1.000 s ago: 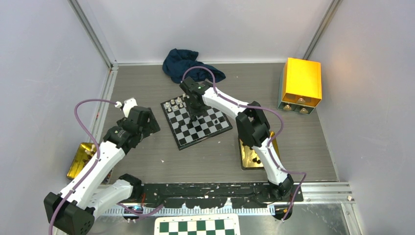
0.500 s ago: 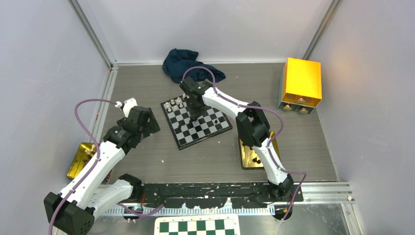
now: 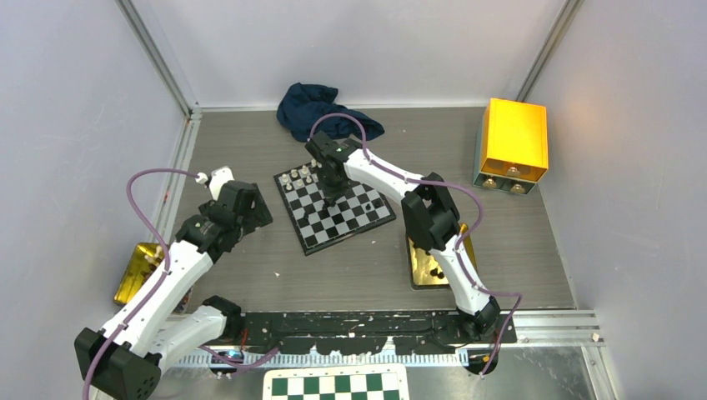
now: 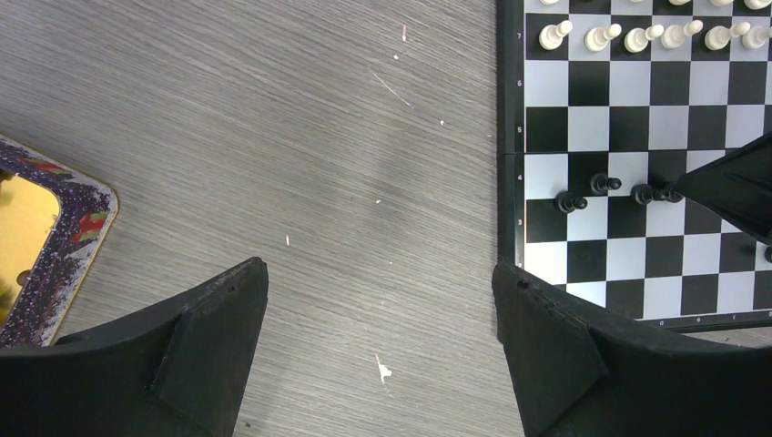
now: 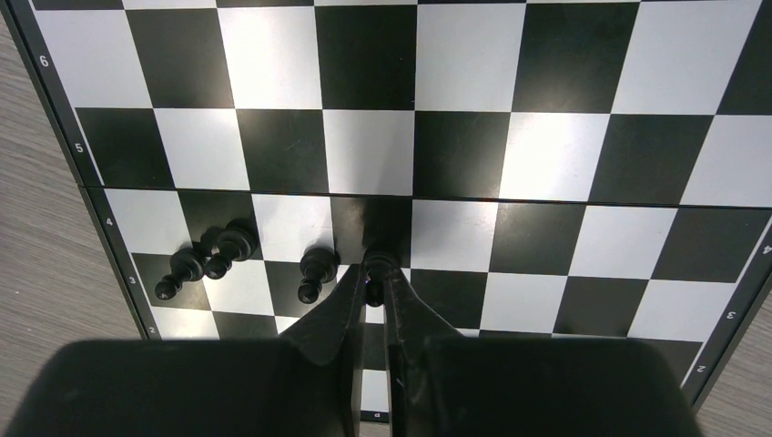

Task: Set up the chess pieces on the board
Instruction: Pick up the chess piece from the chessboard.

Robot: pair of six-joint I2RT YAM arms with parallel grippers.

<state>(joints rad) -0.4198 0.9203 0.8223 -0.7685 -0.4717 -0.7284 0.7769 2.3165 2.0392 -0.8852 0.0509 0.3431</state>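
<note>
1. A gold tray [image 3: 137,271] lies at the tabletop's left edge; its contents are too small to tell
2. The left gripper [image 4: 382,355] hangs over bare tabletop between that tray and the board [image 3: 325,225], jaws wide, holding nothing
3. White pieces [image 4: 637,36] line the board's far left edge; three black pieces [image 5: 229,246] stand mid-board
4. The right gripper [image 5: 375,278] is narrow, its tips pinching a fourth black piece [image 5: 380,262] just beside them
5. A second gold tray [image 3: 416,265], near the board's right corner under the right arm, holds a few dark pieces [image 3: 435,272]
6. A yellow box [image 3: 514,140] sits by the tabletop's right edge
</note>
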